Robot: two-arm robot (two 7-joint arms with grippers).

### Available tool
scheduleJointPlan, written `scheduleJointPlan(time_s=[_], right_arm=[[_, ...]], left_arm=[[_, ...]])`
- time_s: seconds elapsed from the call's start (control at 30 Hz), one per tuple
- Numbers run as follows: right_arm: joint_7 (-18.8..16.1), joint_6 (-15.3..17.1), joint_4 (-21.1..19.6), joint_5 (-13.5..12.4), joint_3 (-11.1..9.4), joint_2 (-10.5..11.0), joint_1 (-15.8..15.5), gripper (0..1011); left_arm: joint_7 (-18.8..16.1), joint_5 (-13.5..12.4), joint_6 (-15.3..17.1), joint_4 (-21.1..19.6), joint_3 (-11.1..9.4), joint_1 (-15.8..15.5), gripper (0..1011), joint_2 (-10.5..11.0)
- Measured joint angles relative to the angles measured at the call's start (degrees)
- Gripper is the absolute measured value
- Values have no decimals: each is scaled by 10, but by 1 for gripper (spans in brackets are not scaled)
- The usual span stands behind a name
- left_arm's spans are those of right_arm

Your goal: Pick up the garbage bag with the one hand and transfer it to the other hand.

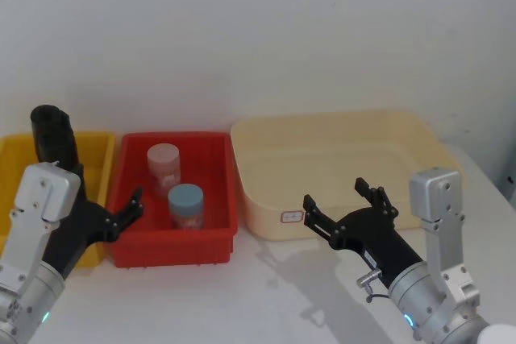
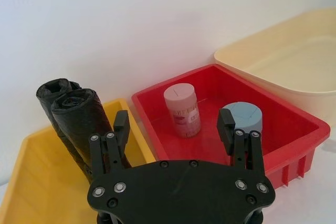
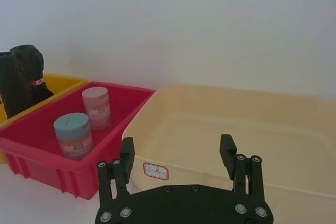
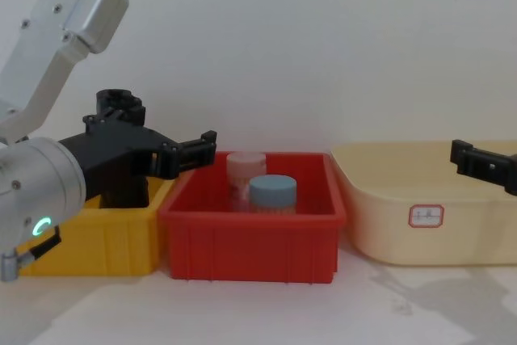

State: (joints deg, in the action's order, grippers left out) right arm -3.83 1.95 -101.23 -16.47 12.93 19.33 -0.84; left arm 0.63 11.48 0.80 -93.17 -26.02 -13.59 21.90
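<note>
Two black rolls stand leaning together at the back of the yellow bin (image 2: 31, 177). The garbage bag (image 2: 80, 113) is the smooth front roll, seen again as the left roll (image 3: 11, 85) in the right wrist view. The roll beside it (image 3: 29, 59) carries a small red mark. My left gripper (image 2: 174, 123) is open and hovers over the wall between the yellow and red bins, just right of the rolls and apart from them (image 1: 113, 215). In front of the cream tub my right gripper (image 1: 334, 195) is open and holds nothing.
A red bin (image 1: 173, 247) between the yellow bin and the cream tub (image 1: 339, 159) holds a pink-lidded jar (image 1: 164, 163) and a blue-lidded jar (image 1: 186, 203). A white wall stands close behind the bins. Bare table lies in front (image 1: 266, 296).
</note>
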Motion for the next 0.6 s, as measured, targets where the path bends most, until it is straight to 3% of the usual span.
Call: scheduleJointPlan(time_s=[0.6], right_arm=[[0, 0, 0, 0, 0, 0, 0, 1001]], left_arm=[[0, 0, 0, 0, 0, 0, 1000, 0]])
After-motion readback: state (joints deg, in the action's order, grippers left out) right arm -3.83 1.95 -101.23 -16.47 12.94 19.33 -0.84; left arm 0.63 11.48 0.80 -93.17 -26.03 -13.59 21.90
